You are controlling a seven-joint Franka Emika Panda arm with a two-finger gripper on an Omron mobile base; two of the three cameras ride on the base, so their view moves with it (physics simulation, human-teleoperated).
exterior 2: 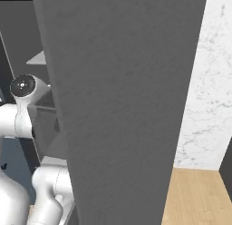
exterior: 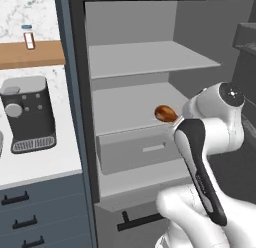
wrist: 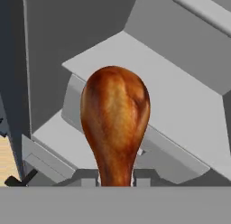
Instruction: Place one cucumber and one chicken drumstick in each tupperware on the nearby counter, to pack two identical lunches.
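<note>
Nearest the hand camera: chicken drumstick, glossy orange-brown, mottled darker at the edges, bulbous meat end uppermost in that view, tapering to a narrow neck at the bottom. Neck clamped between the closed-down finger tips of the gripper; jaws narrow, holding the drumstick. Same drumstick seen in the left base view as a small shiny brown knob at the end of the white arm, held in front of the middle shelf of the open fridge, clear of the shelf surface as far as can be told.

Largest item: fridge door, a broad dark grey slab with a faintly grainy matt surface, standing open across the right base view. Next: fridge interior, matt grey, boxy, with flat pale grey shelves and a rectangular grey drawer with a recessed slot handle below the middle shelf. Black bar handle lower down on the fridge front.

To the left of the fridge: counter, flat, white, smooth, over dark blue-grey drawers with black bar handles. On it, a dark grey coffee machine, blocky with rounded top, a round dial and a ribbed drip tray. Behind, marbled white wall and a brown wooden shelf carrying a small white bottle with a pale cap.

Right base view, lower right: light wooden floor beneath a marbled white wall panel.
</note>
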